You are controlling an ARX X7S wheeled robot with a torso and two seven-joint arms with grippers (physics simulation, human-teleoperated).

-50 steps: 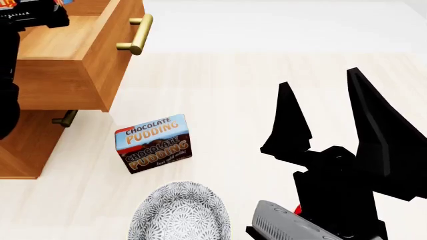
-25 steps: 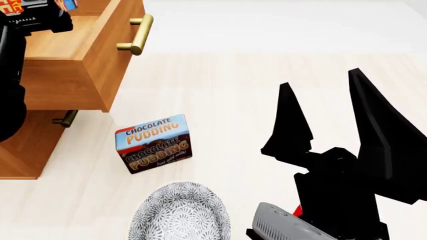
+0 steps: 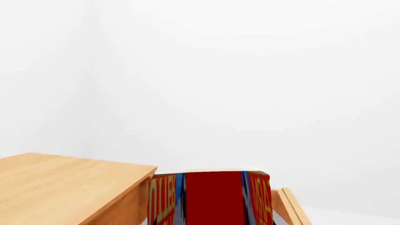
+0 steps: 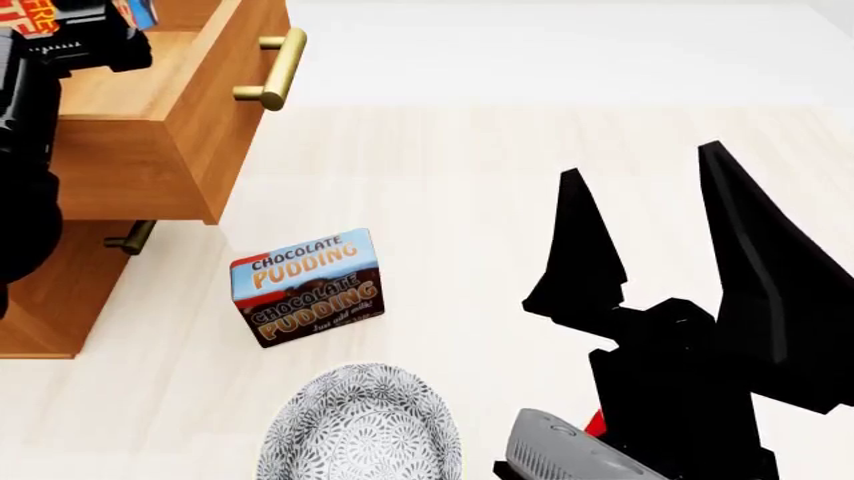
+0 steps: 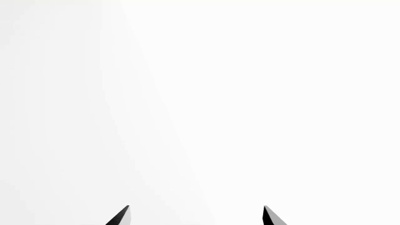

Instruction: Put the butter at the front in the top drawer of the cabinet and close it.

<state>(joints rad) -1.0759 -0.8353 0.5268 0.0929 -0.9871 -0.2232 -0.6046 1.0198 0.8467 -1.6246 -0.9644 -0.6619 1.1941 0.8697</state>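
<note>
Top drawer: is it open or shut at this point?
Open. In the head view the top drawer juts out past the cabinet below it, its bare wooden floor visible from above and its brass handle well forward.

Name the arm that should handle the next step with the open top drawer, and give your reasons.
Left. The left gripper is over the open top drawer with the butter box in its jaws. The right gripper hangs open and empty, far from the cabinet.

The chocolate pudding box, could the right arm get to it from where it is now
Probably yes. The right gripper hangs open and empty, apart from the chocolate pudding box, with only bare floor between them. The patterned bowl sits nearer the robot, off that path.
</note>
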